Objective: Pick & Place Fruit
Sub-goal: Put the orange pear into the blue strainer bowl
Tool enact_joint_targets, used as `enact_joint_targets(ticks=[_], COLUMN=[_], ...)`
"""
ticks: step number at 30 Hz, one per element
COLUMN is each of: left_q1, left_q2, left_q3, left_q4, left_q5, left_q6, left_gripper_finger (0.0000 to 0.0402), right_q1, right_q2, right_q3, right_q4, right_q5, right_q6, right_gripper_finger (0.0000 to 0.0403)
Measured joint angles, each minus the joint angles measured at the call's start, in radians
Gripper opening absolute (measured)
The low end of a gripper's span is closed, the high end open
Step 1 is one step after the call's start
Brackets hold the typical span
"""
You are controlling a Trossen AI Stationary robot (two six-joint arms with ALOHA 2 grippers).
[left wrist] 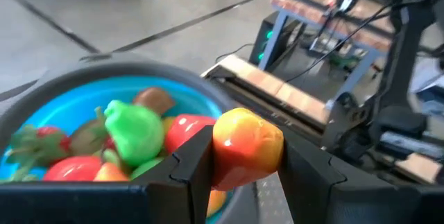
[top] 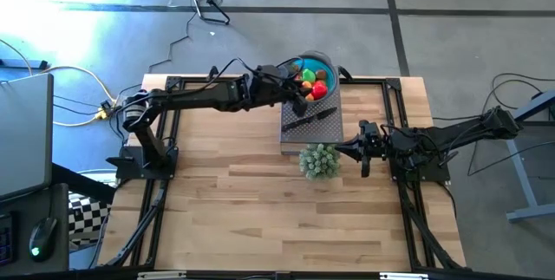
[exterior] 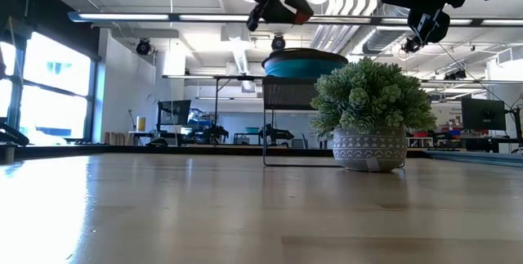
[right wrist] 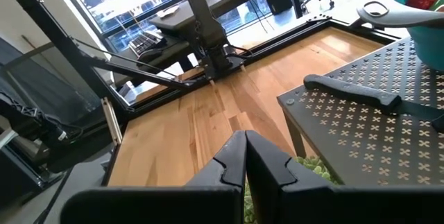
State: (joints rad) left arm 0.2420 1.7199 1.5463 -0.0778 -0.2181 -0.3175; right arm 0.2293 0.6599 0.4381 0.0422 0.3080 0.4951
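Note:
A blue bowl (top: 316,61) holding several small toy fruits, red, orange, yellow and green (left wrist: 132,130), stands at the far end of a dark perforated stand (top: 323,128). My left gripper (top: 305,89) reaches in from the table's left, over the bowl's near rim, and is shut on an orange-and-yellow fruit (left wrist: 246,137). In the low view that gripper (exterior: 279,6) is high above the bowl (exterior: 306,64). My right gripper (top: 361,152) waits shut, level, just right of the potted plant. My left gripper pinches the orange-and-yellow fruit by its two opposite sides (left wrist: 220,156) between its two fingers (left wrist: 191,161). The fingers come nearly level from the table's left. The fruit is lifted clear, beside and above the bowl's rim (left wrist: 208,96).
A black-handled knife (top: 312,117) lies on the stand in front of the bowl. A pale green bushy plant in a patterned pot (exterior: 369,117) stands on the table near the stand's front right corner. Bare wooden table (top: 260,219) lies toward the near edge.

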Motion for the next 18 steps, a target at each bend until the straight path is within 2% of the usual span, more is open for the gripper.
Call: enact_joint_targets(ticks=[9, 13, 18], left_q1=[0.000, 0.000, 0.000], left_q2=[0.000, 0.000, 0.000], left_q3=[-0.002, -0.002, -0.003], left_q4=[-0.078, -0.074, -0.019], left_q5=[-0.075, -0.090, -0.156], left_q6=[0.009, 0.058, 0.059], left_gripper_finger=[0.0135, 0.0137, 0.0142], right_q1=[0.000, 0.000, 0.000], right_q2=[0.000, 0.000, 0.000], right_q3=[0.000, 0.000, 0.000], right_q4=[0.000, -0.001, -0.001], right_q5=[0.004, 0.004, 0.004], right_q6=[-0.002, -0.002, -0.002], right_gripper_finger=[0.0002, 0.0003, 0.0003])
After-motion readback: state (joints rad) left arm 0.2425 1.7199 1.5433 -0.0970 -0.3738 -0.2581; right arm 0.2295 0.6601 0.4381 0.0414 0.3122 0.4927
